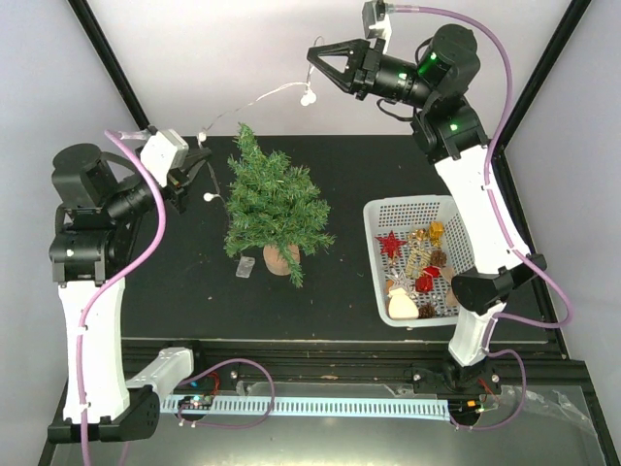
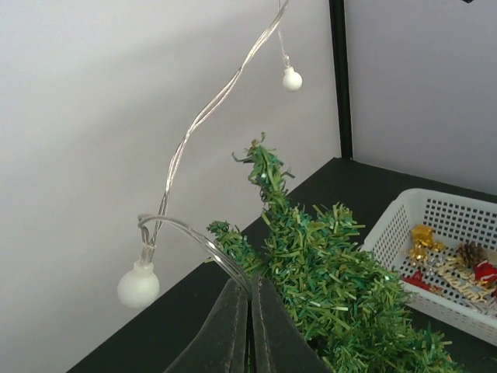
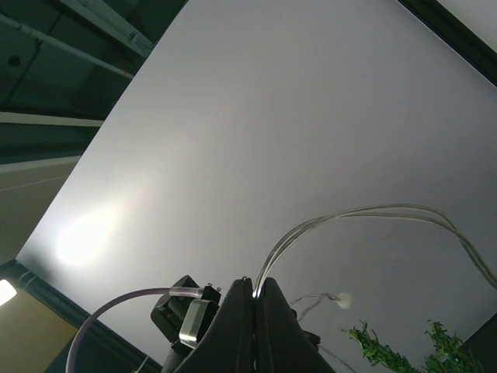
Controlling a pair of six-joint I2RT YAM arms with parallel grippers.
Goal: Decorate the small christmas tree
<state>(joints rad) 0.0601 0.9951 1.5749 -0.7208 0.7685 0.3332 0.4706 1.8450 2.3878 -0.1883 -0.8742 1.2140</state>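
Left gripper (image 1: 194, 167), in the top view, sits just left of the tree (image 1: 277, 209), and the right gripper (image 1: 315, 66) hangs high over the far edge. A light string (image 1: 257, 100) sags between them, one bulb (image 1: 309, 97) near the right end. The tree stands on its base (image 1: 281, 258) on the table (image 1: 175, 282), left of the basket (image 1: 383, 218) and apart from it. Its long axis is upright, with the tip pointing up.

In the left wrist view, the left fingers (image 2: 233, 326) are pressed together with the clear wire pinched between them. A bulb (image 2: 138, 286) dangles just beside them, and the treetop (image 2: 264, 167) rises right in front.

In the right wrist view, the right fingers (image 3: 241, 318) are likewise closed on the wire, which arcs away from their tips. Green branch tips (image 3: 373, 350) show low at the right.

The step looks like draping the string over the tree. To do it well, both pinches need to be firm. The right end should come down behind the treetop so that the wire settles into the branches. Some slack is needed too, because a taut wire could tip so light a tree.
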